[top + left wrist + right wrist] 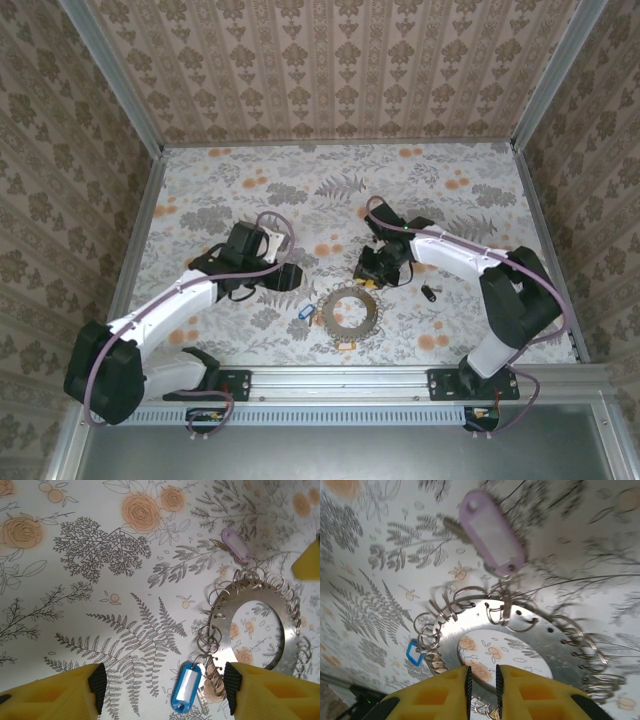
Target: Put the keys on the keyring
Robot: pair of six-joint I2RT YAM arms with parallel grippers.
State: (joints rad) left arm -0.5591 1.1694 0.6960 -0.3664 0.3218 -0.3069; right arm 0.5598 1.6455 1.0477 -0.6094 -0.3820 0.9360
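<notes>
The keyring (349,312) lies flat on the floral table near the front, a grey metal hoop hung with several small wire rings (260,592) (540,630). A blue clip (305,312) (185,686) sits at its left rim and a yellow tag (347,343) at its near rim. The tiny black-headed key (429,293) lies apart on the table, right of the hoop. My left gripper (290,278) (165,687) is open, held well above the table, behind and left of the blue clip. My right gripper (372,272) (482,687) hovers over the hoop's far rim, shut to a narrow slit, nothing visibly held.
A purple tag (236,545) (490,530) with a small key hangs from the hoop's rim. Patterned walls with metal posts (110,80) enclose the table on three sides. A metal rail (340,380) runs along the front.
</notes>
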